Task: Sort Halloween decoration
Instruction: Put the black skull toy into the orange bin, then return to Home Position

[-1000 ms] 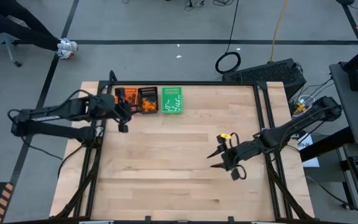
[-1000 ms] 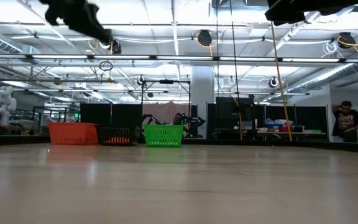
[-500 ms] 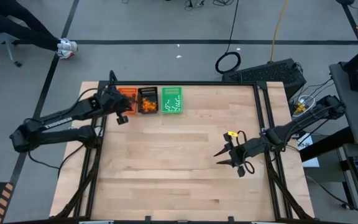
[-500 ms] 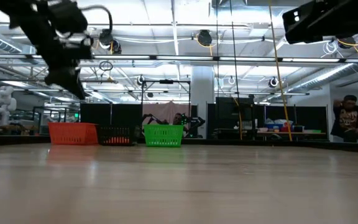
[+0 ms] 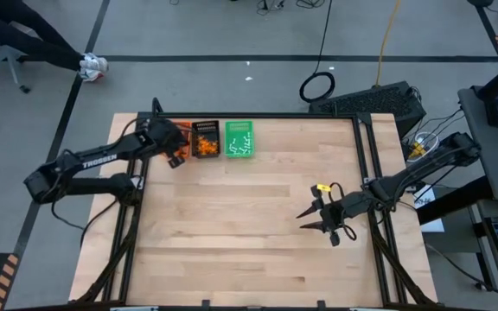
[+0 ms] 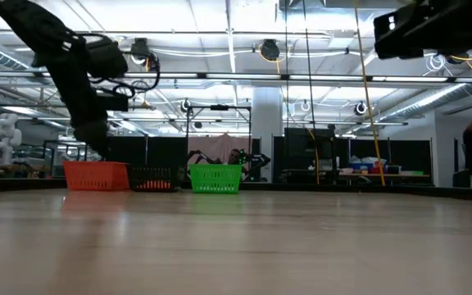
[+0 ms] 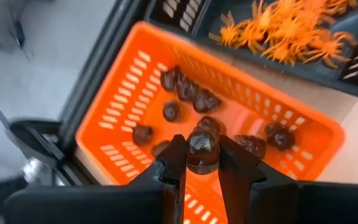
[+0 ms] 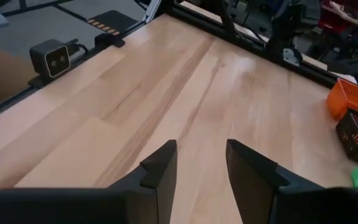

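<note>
**Dropping the brown blob cleanly into the orange tray**

While the left end effector (image 7: 202, 163) hangs over the orange tray (image 7: 123, 93), its two fingers are nearly closed on a single dark brown blob (image 7: 202, 148), pinched between the tips. In the left wrist view that blob sits right over the middle of the tray, where about ten other brown blobs (image 7: 185, 90) already lie on the floor. In the upper right of that frame the black tray (image 7: 353, 74) holds a heap of orange blobs (image 7: 291, 34). From above, the three trays stand side by side at the upper left of the desk (image 5: 258, 233), the green tray (image 5: 239, 139) with its thin white sticks on the right of the row.

To my eye the step in hand is the release. It would go best if the fingers part only slightly, low over the tray's middle, so the blob falls straight and cannot bounce over the low slotted wall or roll toward the black tray next door. The arm should lift straight up afterwards so as not to catch the rim.

Over at the right of the desk, the right end effector (image 8: 201, 158) waits above bare wood, fingers partly apart, holding nothing.
</note>
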`<state>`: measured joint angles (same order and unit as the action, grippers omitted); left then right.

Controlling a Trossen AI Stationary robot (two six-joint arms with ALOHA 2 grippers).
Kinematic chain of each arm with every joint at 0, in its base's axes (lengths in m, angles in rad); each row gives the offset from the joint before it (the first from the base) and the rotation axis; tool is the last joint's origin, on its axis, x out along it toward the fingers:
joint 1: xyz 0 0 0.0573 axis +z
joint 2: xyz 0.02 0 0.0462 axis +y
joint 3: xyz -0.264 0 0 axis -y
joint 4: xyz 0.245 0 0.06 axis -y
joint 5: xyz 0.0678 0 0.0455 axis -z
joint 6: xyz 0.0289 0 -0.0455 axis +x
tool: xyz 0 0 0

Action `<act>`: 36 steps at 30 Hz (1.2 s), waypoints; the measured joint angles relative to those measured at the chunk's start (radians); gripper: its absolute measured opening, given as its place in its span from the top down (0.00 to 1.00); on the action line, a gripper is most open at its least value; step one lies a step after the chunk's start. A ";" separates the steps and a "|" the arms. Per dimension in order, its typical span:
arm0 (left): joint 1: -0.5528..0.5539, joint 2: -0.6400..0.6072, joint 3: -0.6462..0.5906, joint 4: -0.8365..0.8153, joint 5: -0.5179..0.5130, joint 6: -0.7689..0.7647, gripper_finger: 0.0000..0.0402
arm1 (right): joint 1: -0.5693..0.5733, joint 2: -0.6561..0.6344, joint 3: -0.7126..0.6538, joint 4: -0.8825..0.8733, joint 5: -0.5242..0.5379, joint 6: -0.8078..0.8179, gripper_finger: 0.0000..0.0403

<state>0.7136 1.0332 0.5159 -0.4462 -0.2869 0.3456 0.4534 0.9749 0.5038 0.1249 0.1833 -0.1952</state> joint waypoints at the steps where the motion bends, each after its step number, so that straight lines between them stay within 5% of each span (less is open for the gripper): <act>1: 0.003 0.017 0.000 0.002 0.000 -0.023 0.84 | 0.000 0.000 -0.015 0.014 0.000 -0.001 0.69; 11: 0.005 0.046 0.004 0.009 0.006 -0.197 0.53 | 0.000 -0.015 -0.092 0.028 0.000 0.094 0.69; 19: -0.074 -0.111 0.006 -0.072 0.214 -0.410 0.46 | -0.001 -0.177 -0.217 0.094 0.058 0.097 0.70; 28: -0.376 -0.311 0.006 0.014 0.190 -0.548 0.65 | -0.002 -0.308 -0.353 0.156 0.076 0.083 0.97; 36: -0.707 -0.314 -0.089 0.266 0.041 -0.551 0.95 | -0.002 -0.353 -0.400 0.181 0.026 0.082 0.99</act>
<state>0.0063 0.7192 0.4274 -0.1804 -0.2455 -0.2055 0.4515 0.6216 0.1035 0.3063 0.2088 -0.1131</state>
